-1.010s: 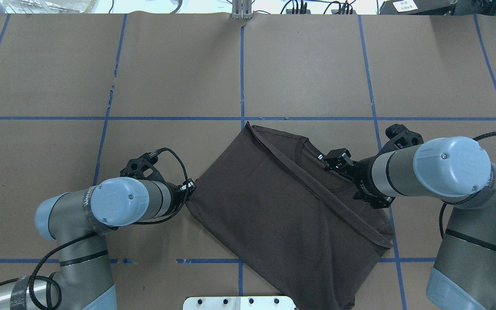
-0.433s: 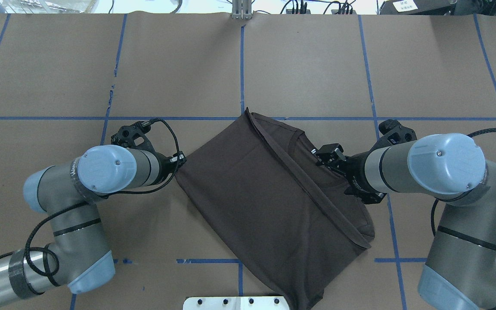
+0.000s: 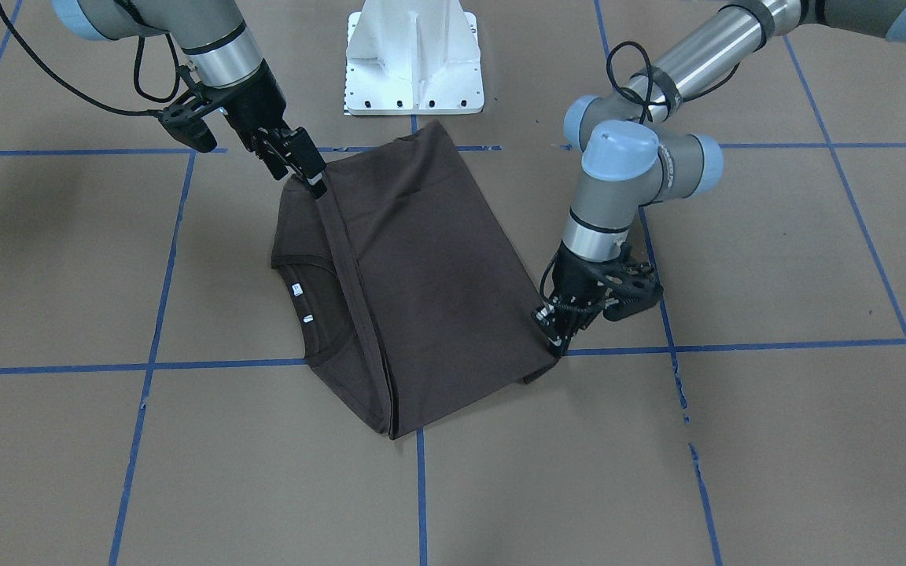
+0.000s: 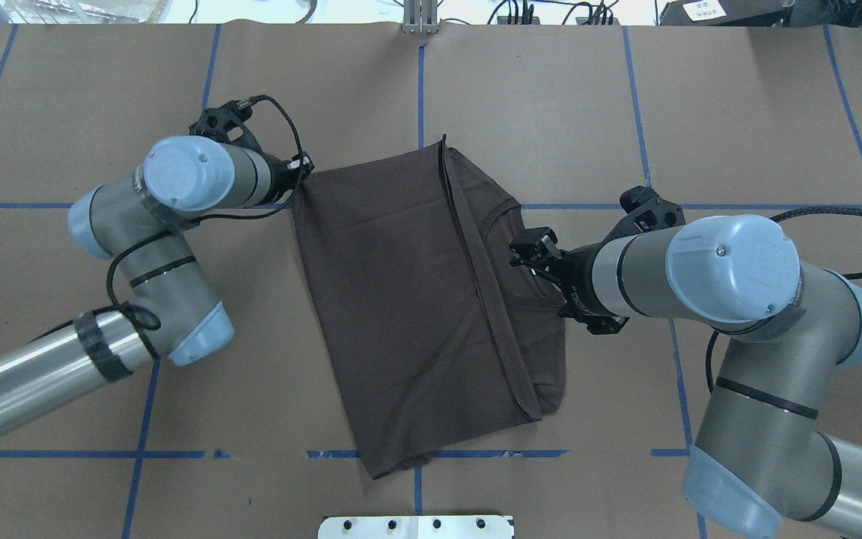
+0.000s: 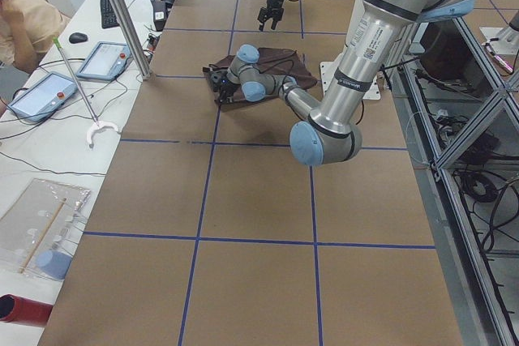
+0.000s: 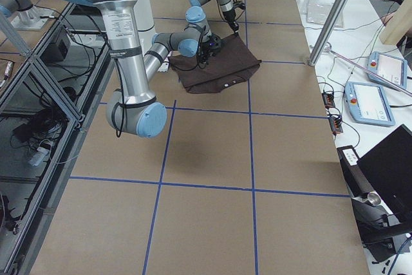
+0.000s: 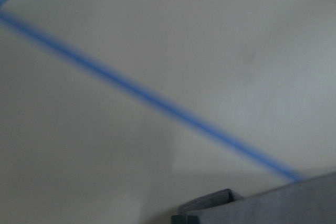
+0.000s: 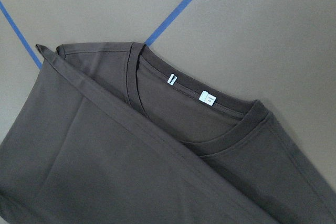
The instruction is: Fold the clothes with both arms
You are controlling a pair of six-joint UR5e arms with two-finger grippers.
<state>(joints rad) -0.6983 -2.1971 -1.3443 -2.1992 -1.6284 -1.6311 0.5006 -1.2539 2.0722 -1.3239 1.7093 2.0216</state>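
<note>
So here's where we're at. The shirt point(image 4: 401, 284) lies flat in the middle of the worktop point(image 4: 700, 112), a bit crooked against the blue tape lines point(image 4: 420, 97). 1 long flap is already folded over the body, and the collar point(image 8: 132, 80) and the 2 white tags point(image 8: 208, 98) peek out beside that fold.

The left tool point(image 4: 300, 171) is right down at the shirt's far corner and looks clenched on it. Its own wrist cam mostly gives us blurry worktop and tape, with just the shirt's edge and the fingertips at the bottom, so that's not much help. The right tool point(image 3: 307, 169) hovers over the opposite side, above the edge near the shoulder, and is open with no cloth in it. Its fingers don't show in its own wrist view.

What we'd worry about:
- The fabric is thin and the left grip looks like a tiny bite at the edge. If that arm pulls too hard, we reckon a corner just slides out.
- Most of the shirt rests on the worktop, so any sideways pull drags it. That could bunch the loose end nearest the robot or peel the flap back open.
- We can't tell how many layers the right tool will pick up. Grabbing only the top 1 would leave the fold lopsided.
</note>
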